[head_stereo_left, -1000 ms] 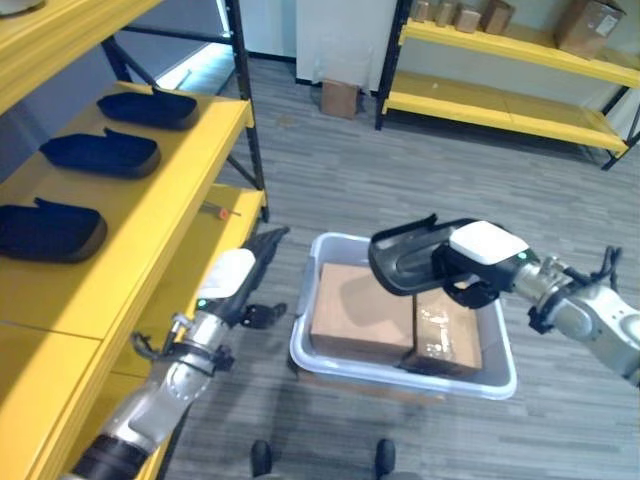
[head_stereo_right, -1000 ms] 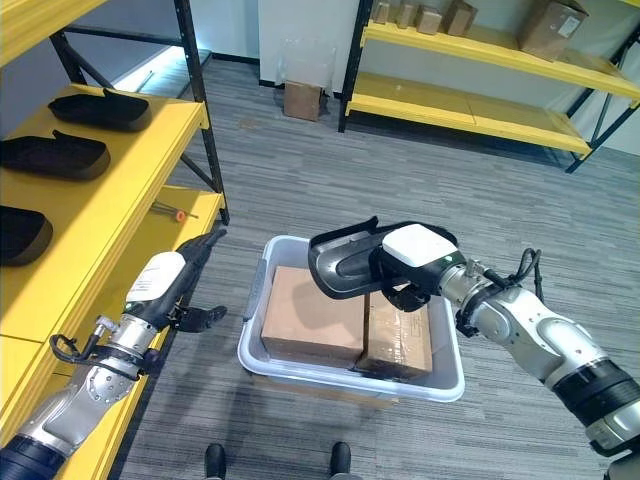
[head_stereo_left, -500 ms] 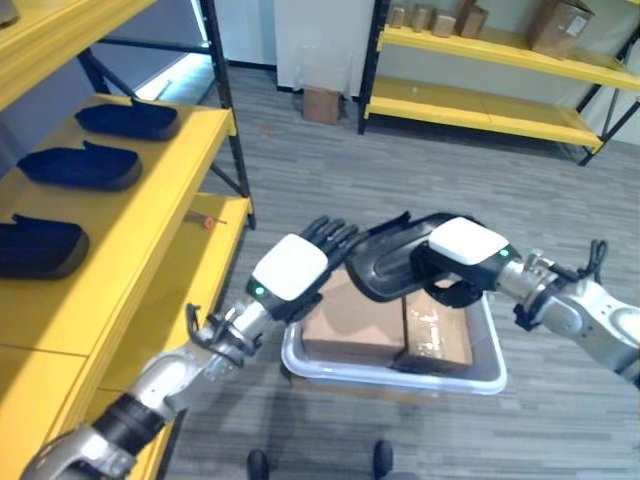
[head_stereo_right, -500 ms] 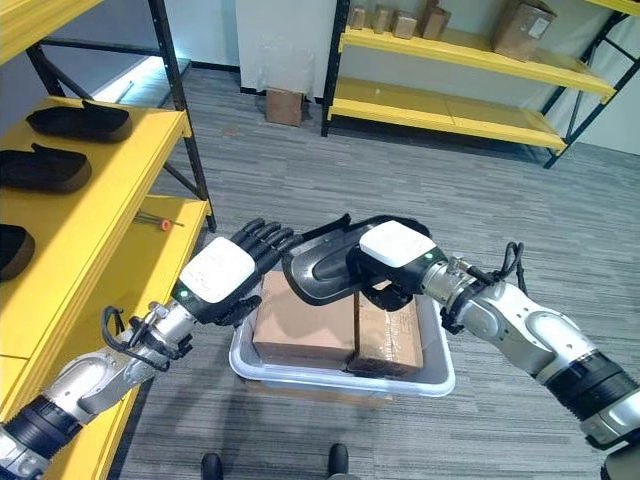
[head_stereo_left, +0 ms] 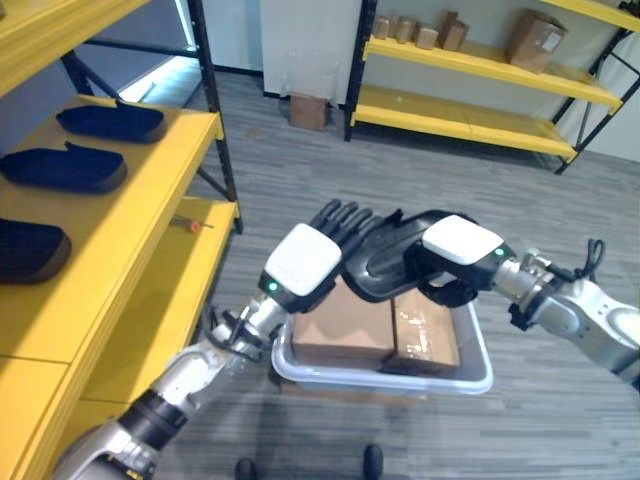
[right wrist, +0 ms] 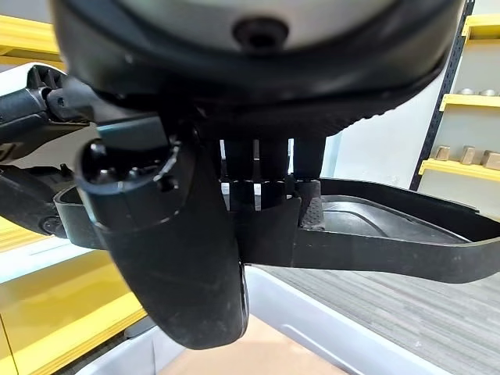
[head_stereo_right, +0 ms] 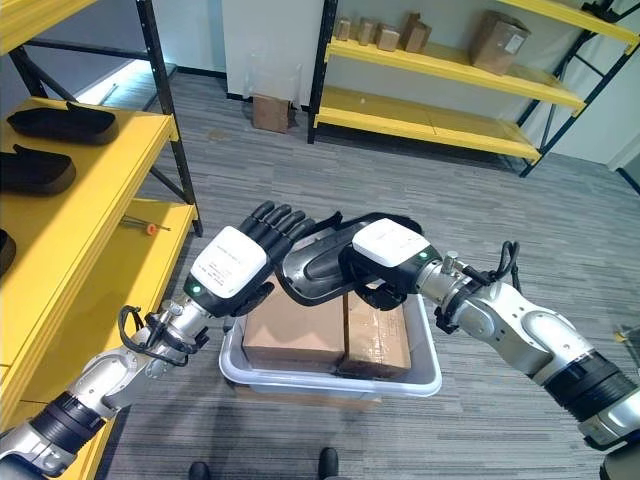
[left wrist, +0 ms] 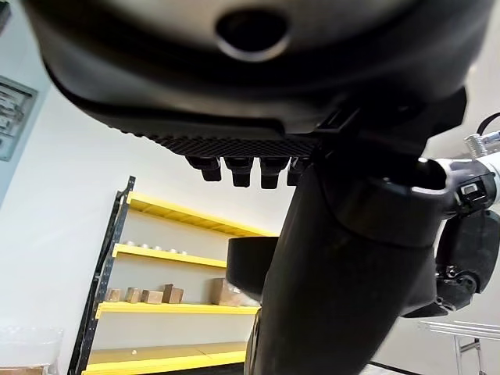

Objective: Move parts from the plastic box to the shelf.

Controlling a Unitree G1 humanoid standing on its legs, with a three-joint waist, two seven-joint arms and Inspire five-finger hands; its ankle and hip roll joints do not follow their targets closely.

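in your left eye view, the right robot hand (head_stereo_left: 455,262) has its fingers curled round a black part (head_stereo_left: 385,262), holding it in the air above the plastic box (head_stereo_left: 478,352). the box sits on the grey floor (head_stereo_left: 330,170) and holds two brown cartons (head_stereo_left: 375,325) side by side. your left robot hand (head_stereo_left: 312,255) is raised beside the part with its fingers straight and spread, their tips at the part's near end; you cannot tell from here whether they touch it. to the left stands the yellow shelf (head_stereo_left: 120,225), with three more black parts (head_stereo_left: 65,168) lying in a row on its upper level, well apart from the one in the air. a small red-tipped tool (head_stereo_left: 190,224) lies on the lower level.

in your right eye view, the same part (head_stereo_right: 315,268) hangs over the box, between the two robot hands. a second yellow rack (head_stereo_right: 440,100) stands at the back of the room with small boxes on it, and a carton (head_stereo_right: 269,112) rests on the floor by the wall.

in your left wrist view, the left robot hand's fingertips (left wrist: 234,166) stick out straight, and the black part (left wrist: 336,297) shows below them, partly hidden behind the thumb.

in your right wrist view, the right robot hand's fingers (right wrist: 262,195) wrap over the part's rim (right wrist: 375,242), with the box's pale wall (right wrist: 312,320) below.
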